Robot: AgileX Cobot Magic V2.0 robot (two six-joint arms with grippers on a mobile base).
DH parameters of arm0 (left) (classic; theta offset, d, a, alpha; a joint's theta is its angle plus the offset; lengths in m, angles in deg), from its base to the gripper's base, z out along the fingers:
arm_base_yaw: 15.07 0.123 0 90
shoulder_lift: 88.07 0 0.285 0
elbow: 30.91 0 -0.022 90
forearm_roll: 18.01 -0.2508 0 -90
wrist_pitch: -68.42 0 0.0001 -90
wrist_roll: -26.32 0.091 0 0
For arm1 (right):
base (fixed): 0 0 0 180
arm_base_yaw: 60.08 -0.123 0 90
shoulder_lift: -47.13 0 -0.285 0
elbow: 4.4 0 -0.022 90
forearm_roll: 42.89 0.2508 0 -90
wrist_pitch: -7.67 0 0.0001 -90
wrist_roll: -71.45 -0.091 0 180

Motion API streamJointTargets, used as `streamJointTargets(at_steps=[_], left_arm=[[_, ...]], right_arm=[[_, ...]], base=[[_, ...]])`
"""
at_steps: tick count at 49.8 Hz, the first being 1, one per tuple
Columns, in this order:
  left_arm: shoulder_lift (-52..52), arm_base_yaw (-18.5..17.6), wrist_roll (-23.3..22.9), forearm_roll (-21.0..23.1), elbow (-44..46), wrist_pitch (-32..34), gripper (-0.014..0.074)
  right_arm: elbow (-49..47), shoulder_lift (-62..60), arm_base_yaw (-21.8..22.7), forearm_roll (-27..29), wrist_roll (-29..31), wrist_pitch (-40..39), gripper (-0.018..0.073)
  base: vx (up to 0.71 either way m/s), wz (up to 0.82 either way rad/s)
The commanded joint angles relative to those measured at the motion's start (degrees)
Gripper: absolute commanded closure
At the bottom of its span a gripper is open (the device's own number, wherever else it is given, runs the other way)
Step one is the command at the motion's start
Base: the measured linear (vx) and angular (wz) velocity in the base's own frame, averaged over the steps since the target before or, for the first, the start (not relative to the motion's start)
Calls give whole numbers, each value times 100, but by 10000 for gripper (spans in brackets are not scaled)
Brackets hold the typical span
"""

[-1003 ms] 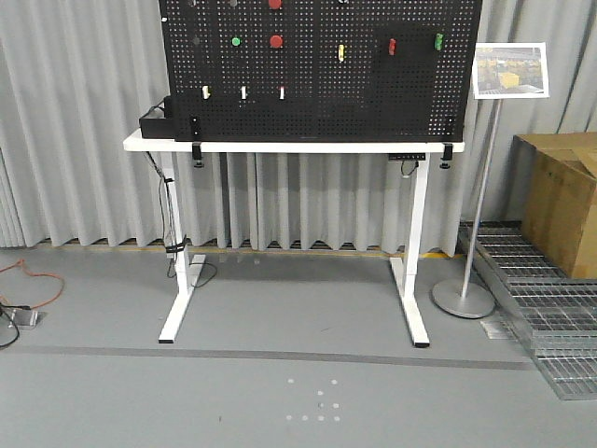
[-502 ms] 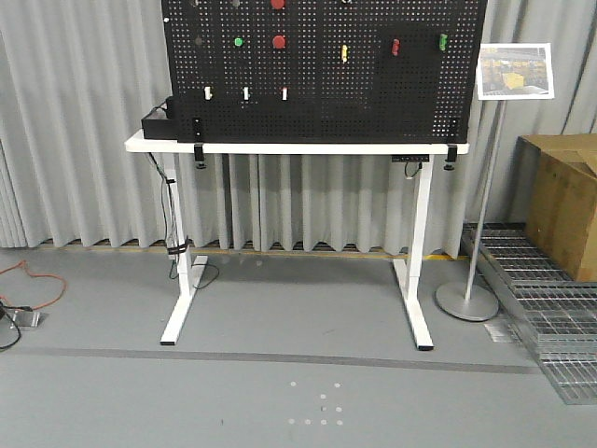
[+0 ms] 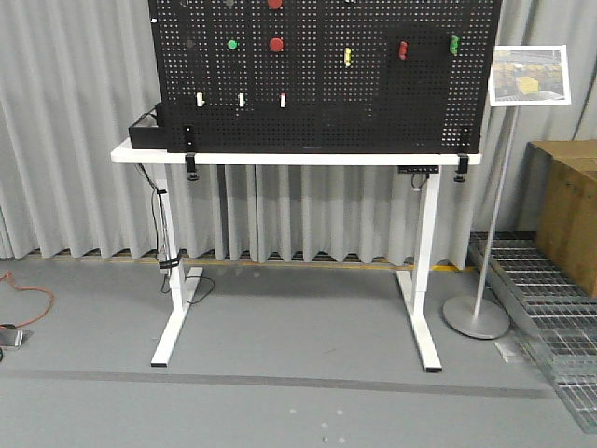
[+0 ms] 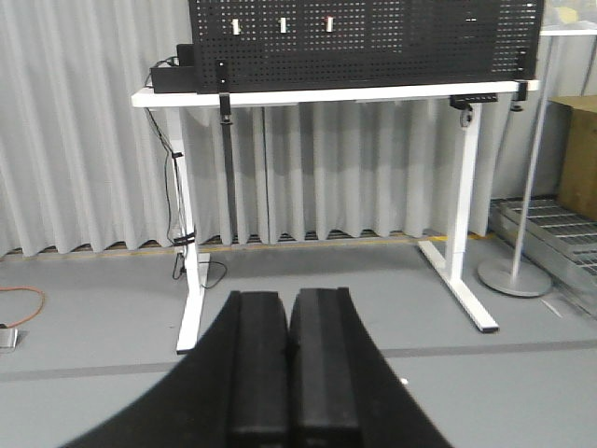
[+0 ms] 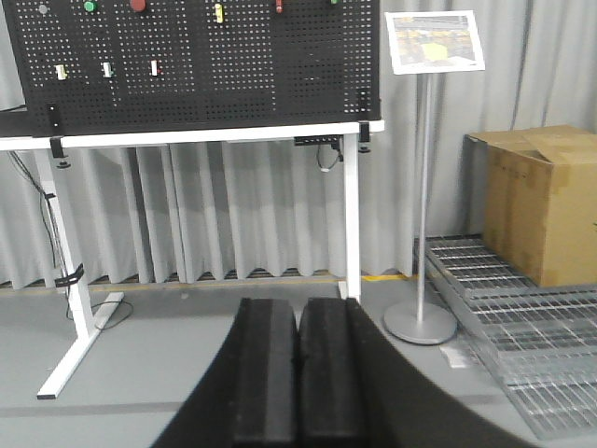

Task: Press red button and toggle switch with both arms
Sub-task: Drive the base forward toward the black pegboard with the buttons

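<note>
A black pegboard panel (image 3: pixel 322 93) stands on a white table (image 3: pixel 298 158) some way ahead. On it sit two red buttons, one (image 3: pixel 276 44) beside a green button (image 3: pixel 232 44) and one (image 3: pixel 275 4) cut by the top edge. Small white toggle switches (image 3: pixel 241 99) sit in a row low on the left. A yellow switch (image 3: pixel 348 57), a red switch (image 3: pixel 402 49) and a green switch (image 3: pixel 454 43) sit to the right. My left gripper (image 4: pixel 289 303) is shut and empty, low above the floor. My right gripper (image 5: pixel 298 313) is shut and empty too. Neither arm shows in the front view.
A sign on a metal pole with a round base (image 3: pixel 477 315) stands right of the table. A cardboard box (image 3: pixel 571 210) sits on metal grating (image 3: pixel 550 308) at far right. An orange cable (image 3: pixel 23 294) lies on the floor at left. Grey curtains hang behind.
The table and panel have grown larger and shifted slightly in the front view; the base has moved closer to them.
</note>
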Motion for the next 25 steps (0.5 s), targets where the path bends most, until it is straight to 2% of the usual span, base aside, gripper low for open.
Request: streamJointTargets(at_steps=[1, 25], left_arm=[[93, -6, -43, 22, -199, 478, 595], [93, -6, -43, 22, -199, 478, 595]], right_arm=[[63, -99, 41, -63, 48, -438, 562], [63, -99, 41, -63, 48, -438, 562]], base=[[33, 7], [42, -4]])
